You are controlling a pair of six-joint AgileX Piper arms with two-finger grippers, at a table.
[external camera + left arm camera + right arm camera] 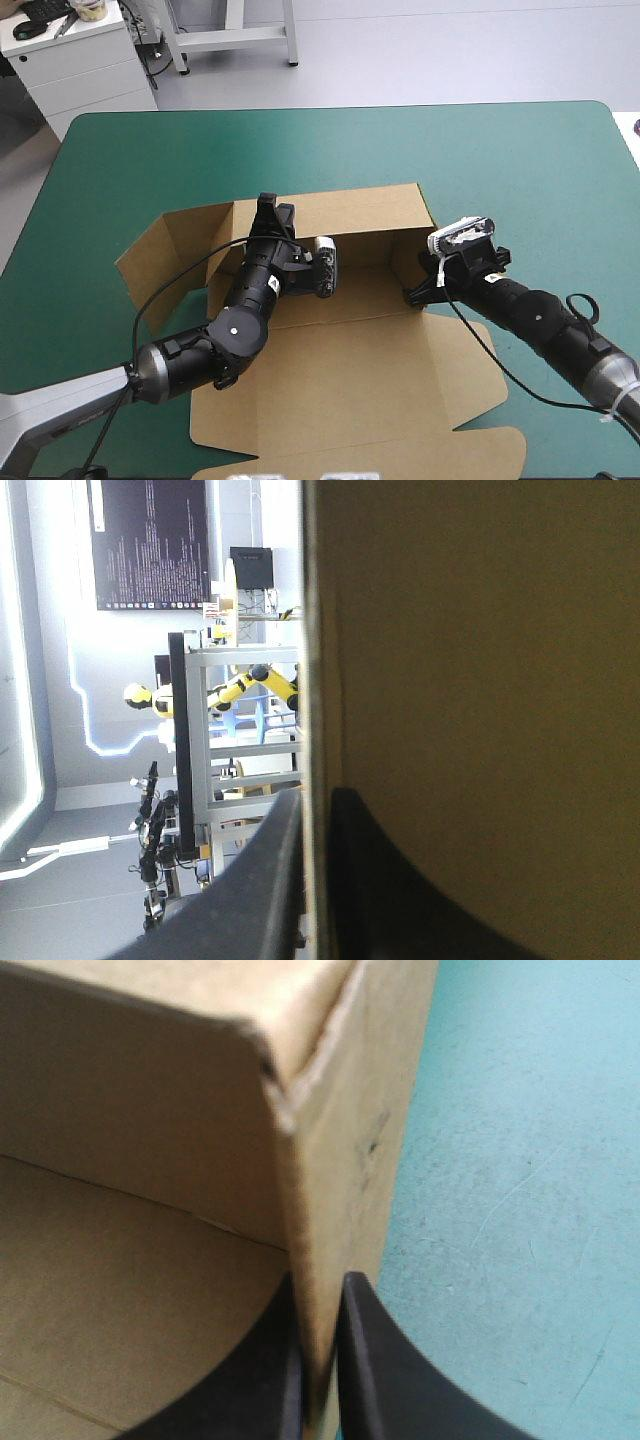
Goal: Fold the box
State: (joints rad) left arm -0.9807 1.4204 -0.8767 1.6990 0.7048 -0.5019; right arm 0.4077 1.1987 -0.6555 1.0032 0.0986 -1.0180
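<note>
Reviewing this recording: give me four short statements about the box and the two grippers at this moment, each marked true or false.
1. The left gripper is shut on the far wall of the box. True.
2. The right gripper hangs open above the table, clear of the box. False: it is shut on the box's right side wall, near the corner.
3. The lid lies flat on the table, on the robot's side of the raised walls. True.
4. The box rests on a red cover. False: it rests on the teal-green cover.
</note>
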